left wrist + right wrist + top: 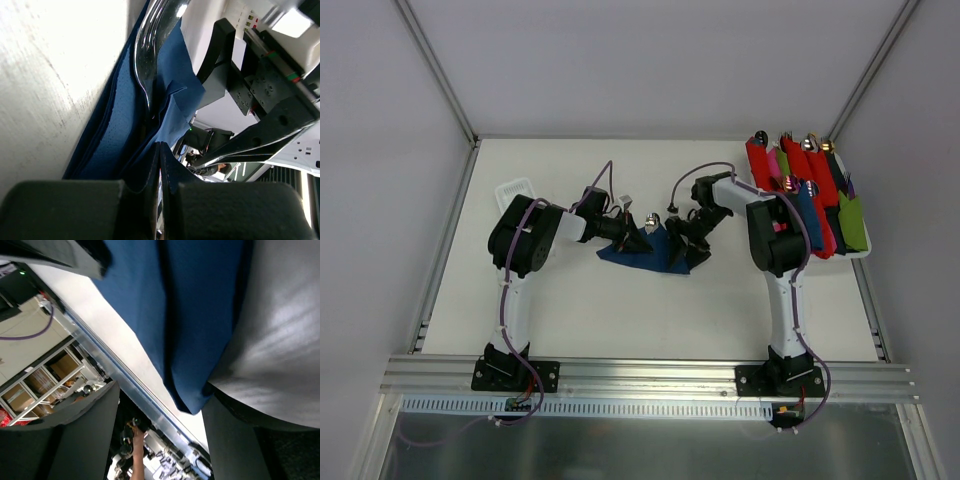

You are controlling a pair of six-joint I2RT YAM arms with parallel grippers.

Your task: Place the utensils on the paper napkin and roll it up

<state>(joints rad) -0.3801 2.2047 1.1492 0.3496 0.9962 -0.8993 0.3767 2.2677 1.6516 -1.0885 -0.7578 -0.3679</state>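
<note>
The navy paper napkin (645, 257) lies crumpled and partly folded at the table's middle, between both grippers. A spoon's shiny bowl (650, 218) sticks out at its far edge; the handles are hidden in the folds. My left gripper (636, 236) is at the napkin's left side. In the left wrist view its fingers (150, 200) are pressed together on a fold of the napkin (110, 140), with the spoon bowl (150, 45) just beyond. My right gripper (686, 247) is at the napkin's right side. It is open (160, 440), and a napkin corner (200, 340) hangs between its fingers.
A white tray (865, 255) at the right edge holds several red, pink, green and dark rolled napkins (800, 185) with utensil tips. A small white ribbed holder (517, 187) stands at the far left, beside the left arm's elbow.
</note>
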